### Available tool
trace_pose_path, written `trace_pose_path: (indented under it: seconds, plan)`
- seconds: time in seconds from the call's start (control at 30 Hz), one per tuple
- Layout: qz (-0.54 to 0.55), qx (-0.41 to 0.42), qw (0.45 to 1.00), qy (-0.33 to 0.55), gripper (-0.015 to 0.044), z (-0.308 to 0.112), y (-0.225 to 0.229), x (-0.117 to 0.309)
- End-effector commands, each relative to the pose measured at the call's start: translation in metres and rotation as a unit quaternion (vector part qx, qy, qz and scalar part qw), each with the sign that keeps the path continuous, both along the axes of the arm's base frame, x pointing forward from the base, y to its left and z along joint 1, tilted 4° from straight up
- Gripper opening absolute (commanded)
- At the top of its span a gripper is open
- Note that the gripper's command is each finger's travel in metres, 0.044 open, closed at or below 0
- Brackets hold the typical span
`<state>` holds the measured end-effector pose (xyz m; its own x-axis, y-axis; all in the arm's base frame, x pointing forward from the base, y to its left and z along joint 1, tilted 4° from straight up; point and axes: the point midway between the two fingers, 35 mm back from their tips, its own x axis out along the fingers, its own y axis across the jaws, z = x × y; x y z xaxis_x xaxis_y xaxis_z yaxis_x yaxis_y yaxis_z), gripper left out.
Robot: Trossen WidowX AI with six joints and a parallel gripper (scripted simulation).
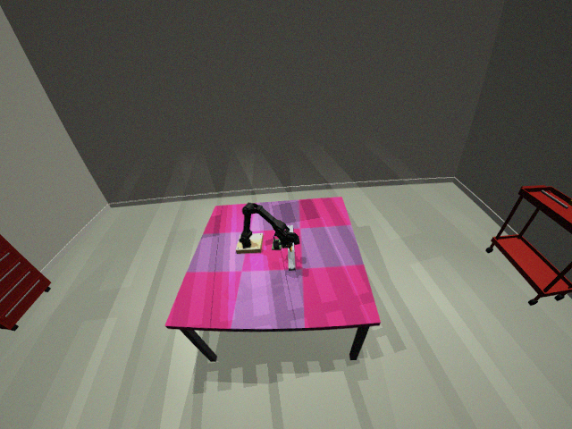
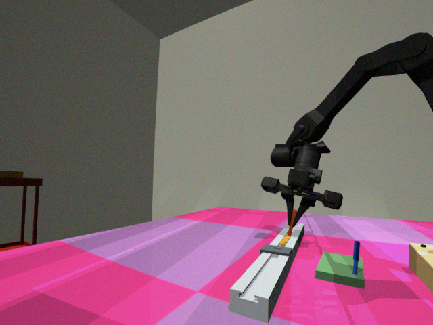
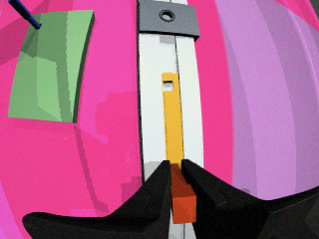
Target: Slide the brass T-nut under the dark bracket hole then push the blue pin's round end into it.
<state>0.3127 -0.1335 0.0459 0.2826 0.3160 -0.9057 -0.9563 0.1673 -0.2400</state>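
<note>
Wrist view, with 12 o'clock at its top edge. The gripper (image 1: 290,244) (image 2: 291,223) (image 3: 174,166) is closed on the handle (image 2: 294,214) (image 3: 183,201), one finger to each side. The nut (image 2: 285,240) (image 3: 173,124) extends from the fingertips toward 12 o'clock, its long axis running 12 to 6, along the rail (image 1: 291,264) (image 2: 249,274) (image 3: 152,100). The bracket (image 2: 276,249) (image 3: 150,20) straddles the rail farther along, also at 12 — its hole (image 3: 167,15) lies beyond the nut's holed end, with a stretch of rail between. The single arm (image 1: 273,220) (image 2: 344,94) serves both parts.

Orientation: the nut points its holed end at the bracket, close to parallel with the slot. In the exterior view the same course runs toward 7 o'clock, and the handle stands up from the nut's far end, its top leaning slightly toward 1. Whether the nut lies fully beneath the lips cannot be told.

The step in hand is judged to be seating or sliding the nut; the coming move calls for level travel toward wrist-view 12 — a tilt could wedge the nut against the lips. The tray (image 2: 335,264) (image 3: 50,75) lies at wrist-view 10 o'clock from the gripper, the pin (image 2: 356,255) (image 3: 25,14) upright in it, not yet placed.
</note>
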Motion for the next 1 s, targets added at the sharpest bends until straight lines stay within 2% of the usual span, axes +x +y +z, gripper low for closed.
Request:
trace_pose_path:
  seconds: [0.0, 0.97]
  plan:
    - [-0.002, 0.0, 1.0, 0.005, -0.015, -0.0002, -0.0012, 0.0012]
    - [-0.001, 0.005, 0.999, 0.034, -0.015, 0.0003, -0.0017, 0.0047]
